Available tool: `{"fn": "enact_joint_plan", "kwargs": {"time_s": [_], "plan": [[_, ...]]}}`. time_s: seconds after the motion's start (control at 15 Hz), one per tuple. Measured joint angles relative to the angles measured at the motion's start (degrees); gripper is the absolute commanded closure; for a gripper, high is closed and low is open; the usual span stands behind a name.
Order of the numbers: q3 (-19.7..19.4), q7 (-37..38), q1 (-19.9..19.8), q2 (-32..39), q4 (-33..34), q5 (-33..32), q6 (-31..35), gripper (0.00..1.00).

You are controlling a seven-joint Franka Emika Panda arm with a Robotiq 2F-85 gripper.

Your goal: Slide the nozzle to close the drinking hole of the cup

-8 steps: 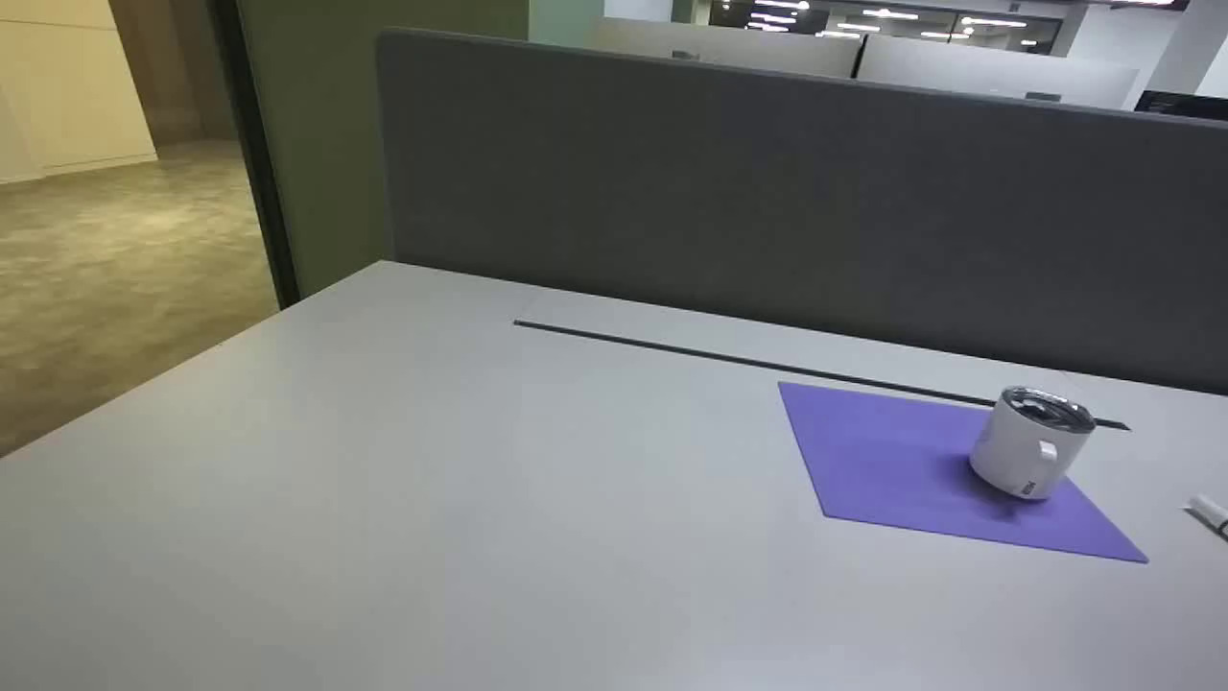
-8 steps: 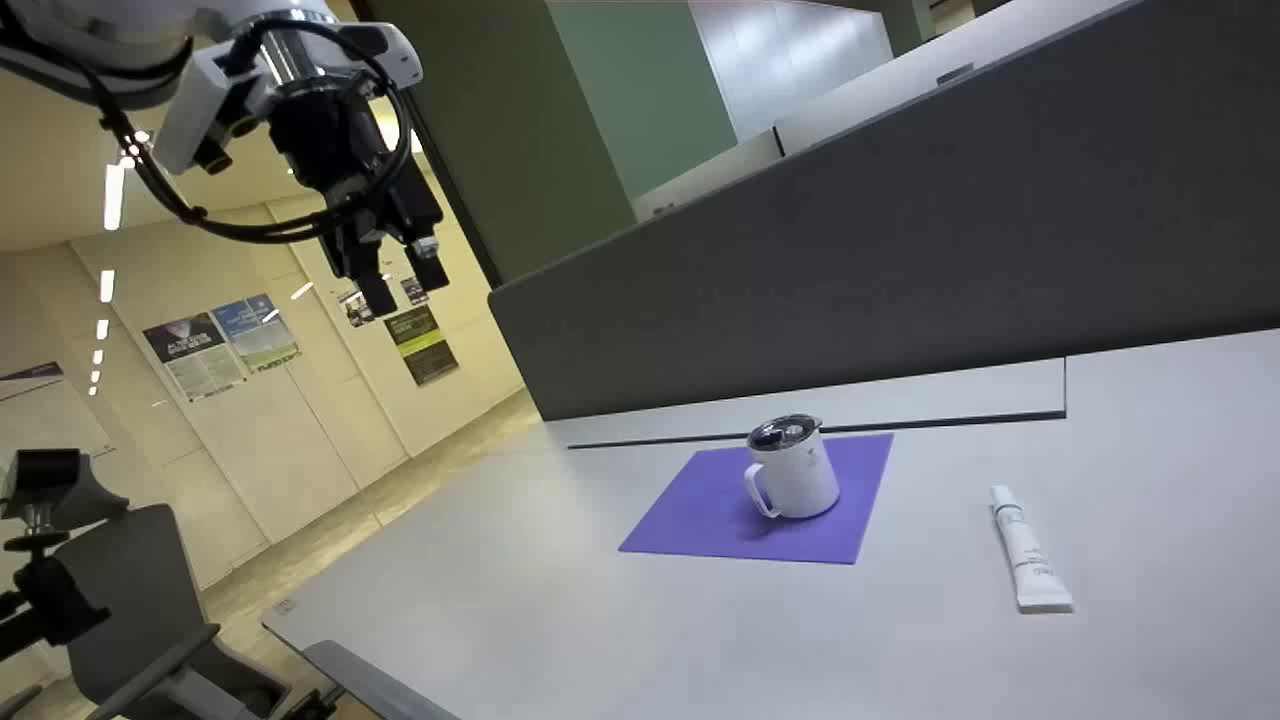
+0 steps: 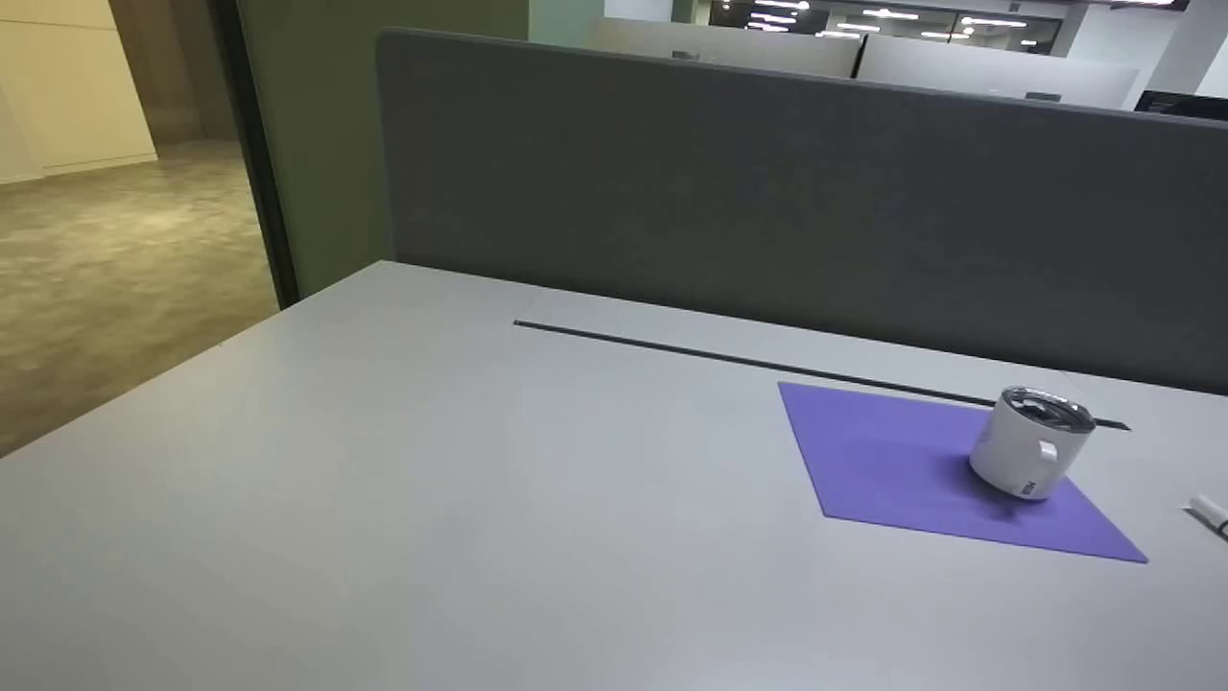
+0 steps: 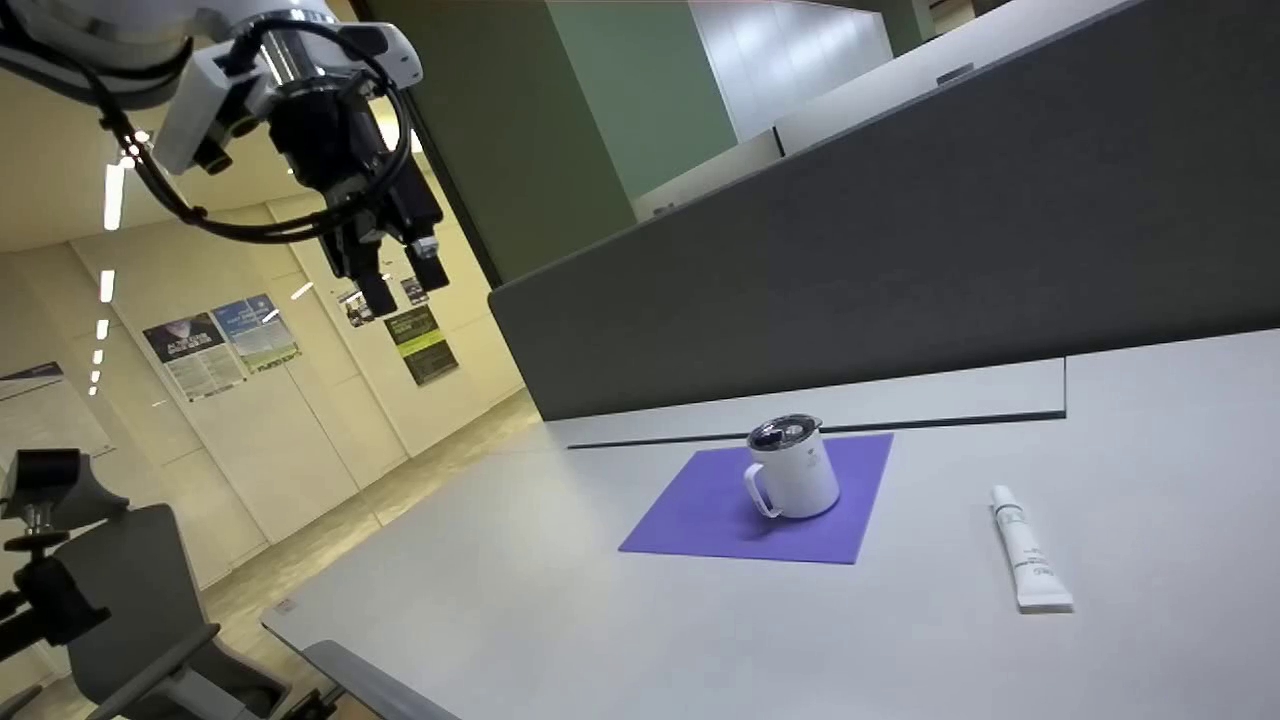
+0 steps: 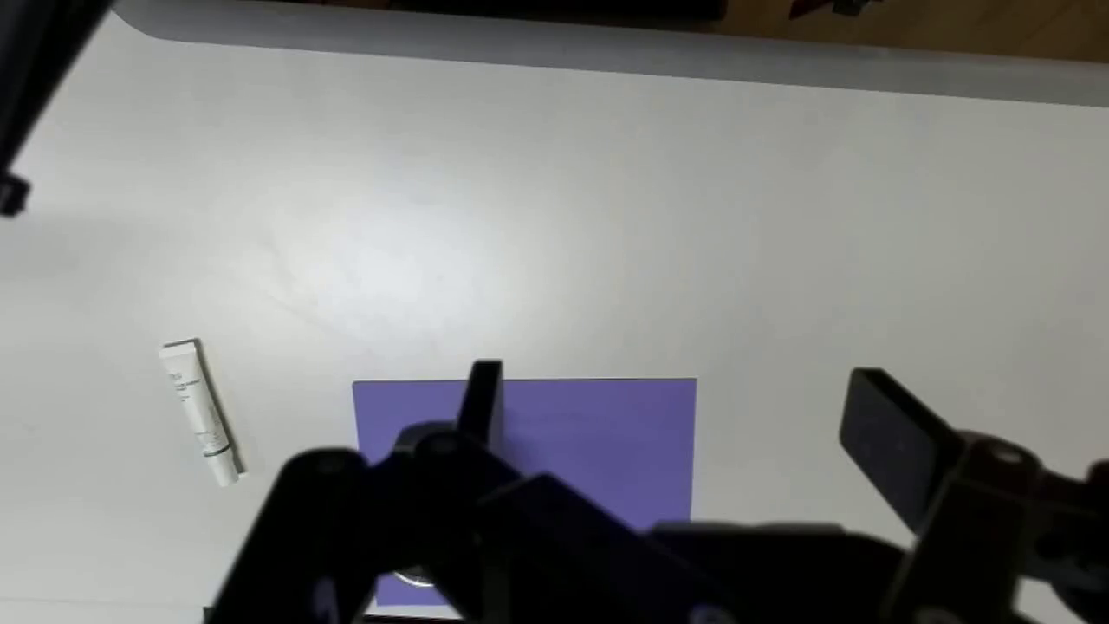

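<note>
Cup (image 4: 803, 482) stands apart from the hand (image 4: 405, 285): hand hangs well above the level of the purple mat (image 4: 680, 525), jaws spread wide, nothing between them. Below, cup sits upright on the mat, toward the edge facing the white tube (image 4: 1030, 555); tube lies off the mat, on the surface (image 4: 500, 600).

Handling, judged: body likely stiff metal, light if unfilled (contents not visible). Smooth walls may slip in a pinch; a sideways shove could skate the whole cup across the mat. Best contact is the nozzle (image 4: 774, 437) itself: tiny, low, probably slick, so one fingertip (image 4: 377, 294) pressed along the lid (image 4: 785, 431) seems surer than a grasp. Keep downward force small, since off-centre pressure may tip it. For steadying, use the walls or the handle (image 4: 757, 490).

Appearance: white, squat, roughly straight-sided, one loop handle, glossy dark lid with bright reflections. Dark patch on the lid taken as the nozzle; its setting, and whether the drinking hole is covered, cannot be told. Wrist view: hand hides nearly all of the cup.
</note>
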Motion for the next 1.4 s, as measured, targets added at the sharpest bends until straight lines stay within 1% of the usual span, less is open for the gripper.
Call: {"fn": "enact_joint_plan", "kwargs": {"time_s": [0.27, 0.33, 0.47, 0.53, 0.6, 0.8, 1.07, 1.13, 1.27, 1.33, 1.4], "plan": [[0.0, 0.0, 0.0, 0.0, 0.0, 0.0, 0.0, 0.0], [0.0, 0.0, 0.0, 0.2, 0.0, -0.2, 0.9, 0.0], [-0.1, 0.0, -0.4, 2.9, 0.7, -1.8, 5.8, 0.0], [-0.3, -0.3, -0.6, 5.5, 1.6, -2.9, 9.2, 0.25], [-0.6, -0.5, -0.9, 8.5, 2.8, -3.8, 12.6, 0.25], [-1.1, -0.9, -1.7, 19.6, 8.2, -6.0, 22.2, 0.49], [-1.9, -0.9, -2.7, 33.7, 16.4, -8.4, 32.7, 0.75], [-2.2, -0.9, -2.9, 36.7, 18.5, -8.8, 34.3, 0.83], [-2.6, -0.9, -3.0, 41.6, 22.6, -8.9, 35.2, 0.96], [-2.8, -0.9, -3.0, 43.6, 24.5, -8.8, 35.1, 0.99], [-2.8, -0.9, -3.0, 45.2, 26.1, -8.8, 34.2, 1.0]]}}
